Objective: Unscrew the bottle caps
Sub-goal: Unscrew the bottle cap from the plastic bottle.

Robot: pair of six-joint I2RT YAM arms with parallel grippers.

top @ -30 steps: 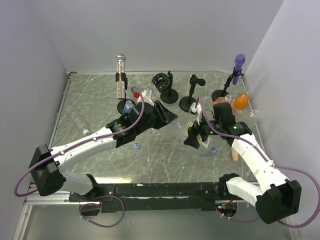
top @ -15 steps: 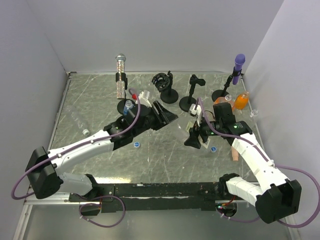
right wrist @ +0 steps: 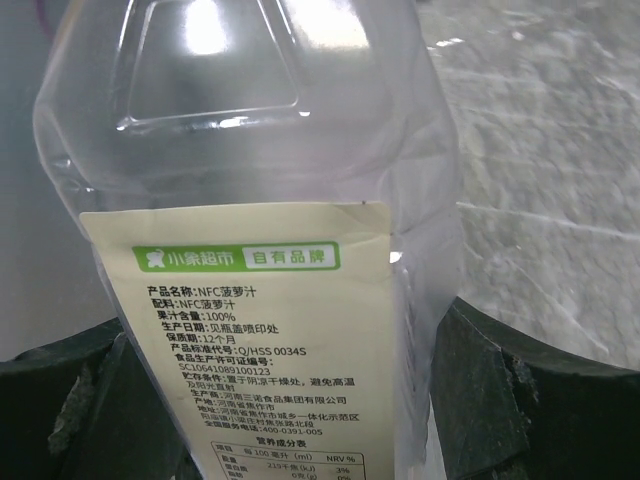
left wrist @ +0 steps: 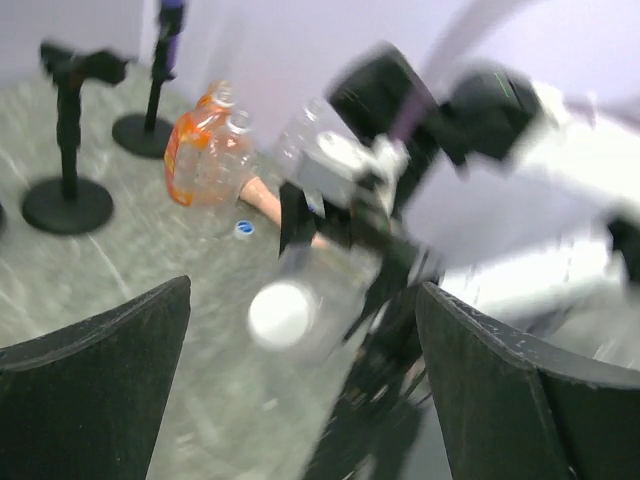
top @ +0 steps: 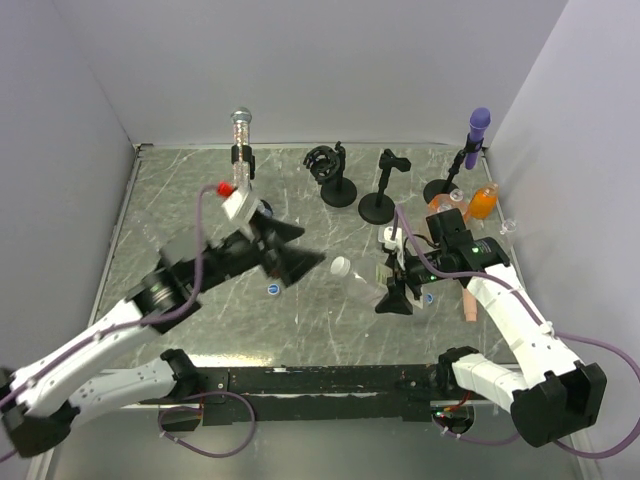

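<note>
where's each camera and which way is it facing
top external: high behind the robot, looking down on the table; left claw and right claw show.
left wrist: behind the left claw, facing the right claw and white cap; its open fingers show.
right wrist: close on the clear bottle; its fingers flank it.
shared: all three show that bottle.

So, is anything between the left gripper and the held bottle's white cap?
Nothing visible does. The white cap points at the open left gripper, with only a clear gap between them; the right gripper holds the bottle.
</note>
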